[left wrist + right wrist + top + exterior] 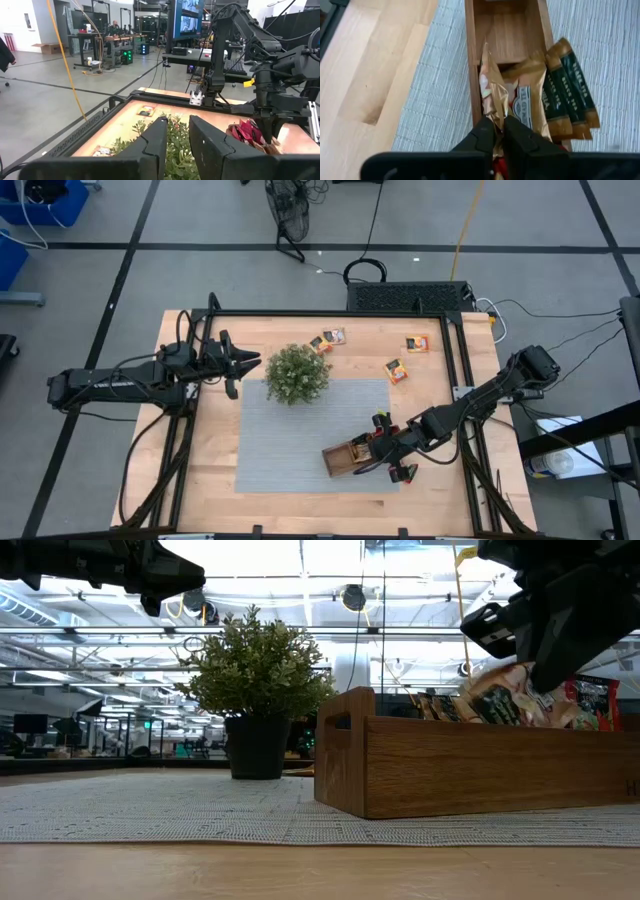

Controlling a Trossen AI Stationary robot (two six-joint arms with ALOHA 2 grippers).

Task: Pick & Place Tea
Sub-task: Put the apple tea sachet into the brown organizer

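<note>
Four sachets (333, 337) (416, 344) (396, 370) on table (215, 470); right gripper (498, 131) pinching one sachet (492, 100)

The right arm is reaching in from the bench's right edge, angling down and leftward toward the near-right part of the bench, its wrist tilting downward. The right gripper (385, 448) is hanging low there, and in the right wrist view its two dark fingers (482, 136) are pressing together on a gold tea sachet (492, 102), pinching its lower end. The left arm is stretching in level from the bench's left edge, lying along the far-left part of the bench well above the surface. The left gripper (243, 364) is pointing rightward, its fingers (155, 142) standing apart with a gap between them, holding nothing.
</note>
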